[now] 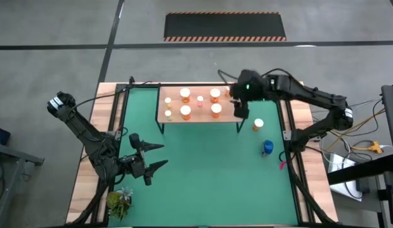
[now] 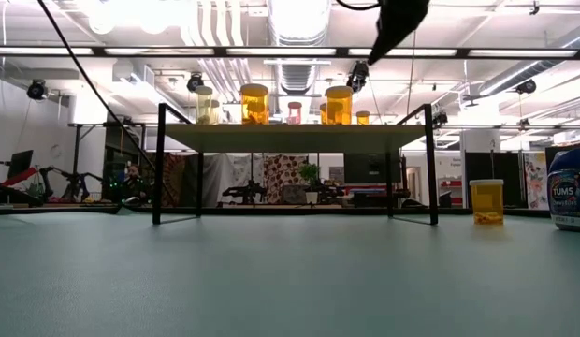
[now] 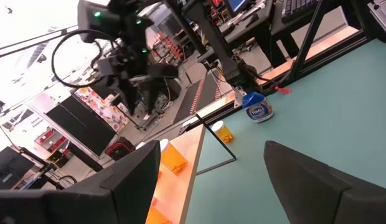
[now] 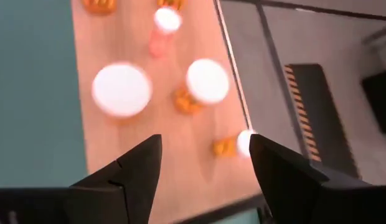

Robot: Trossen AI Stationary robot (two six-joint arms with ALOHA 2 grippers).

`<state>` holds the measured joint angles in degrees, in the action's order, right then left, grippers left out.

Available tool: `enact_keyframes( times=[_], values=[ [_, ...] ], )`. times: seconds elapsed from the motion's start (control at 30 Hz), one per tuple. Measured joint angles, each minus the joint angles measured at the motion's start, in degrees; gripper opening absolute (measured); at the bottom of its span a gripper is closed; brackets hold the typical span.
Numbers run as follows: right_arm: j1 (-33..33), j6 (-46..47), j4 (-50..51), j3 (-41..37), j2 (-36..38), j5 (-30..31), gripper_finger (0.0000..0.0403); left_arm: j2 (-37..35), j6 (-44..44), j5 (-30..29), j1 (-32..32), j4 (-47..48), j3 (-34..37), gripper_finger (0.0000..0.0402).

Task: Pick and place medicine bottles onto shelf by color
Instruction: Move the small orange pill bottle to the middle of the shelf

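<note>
The light-wood shelf stands on the green mat near the far edge, on thin black legs. Several orange bottles with white caps stand on its board, also seen in the low view. One orange bottle and the blue bottle stand upright on the mat right of the shelf. My right gripper is open and empty above the shelf's right end; in its wrist view white caps lie below the fingers. My left gripper is open and empty over the mat's left side.
A small green plant stands at the near left corner. A small pink object lies near the mat's right edge. The wooden table rim borders the mat. The mat in front of the shelf is bare.
</note>
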<state>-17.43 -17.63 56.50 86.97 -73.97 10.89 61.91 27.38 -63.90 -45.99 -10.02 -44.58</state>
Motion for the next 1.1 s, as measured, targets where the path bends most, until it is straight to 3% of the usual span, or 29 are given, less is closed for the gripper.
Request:
enact_keyframes(
  times=[0.23, 0.6, 0.77, 1.1],
  values=[
    [-11.3, -4.7, -9.0, -3.6, -0.1, -13.7, 0.0226, 0.0, 0.0, 0.0, 0.0, 0.0, 0.0, 0.027],
    [-19.4, -7.4, -16.9, -13.4, -0.2, -17.4, 0.0229, 0.0, 1.5, 0.0, 0.0, 0.0, 0.0, 0.027],
    [-21.1, -6.9, -20.4, -16.0, -0.2, -21.5, 0.0226, 0.0, 1.5, 0.0, 0.0, 0.0, 0.0, 0.027],
    [-21.2, -5.4, -26.8, -20.6, -0.2, -23.4, 0.0223, 0.0, 1.6, 0.0, 0.0, 0.0, 0.0, 0.027]
  ],
)
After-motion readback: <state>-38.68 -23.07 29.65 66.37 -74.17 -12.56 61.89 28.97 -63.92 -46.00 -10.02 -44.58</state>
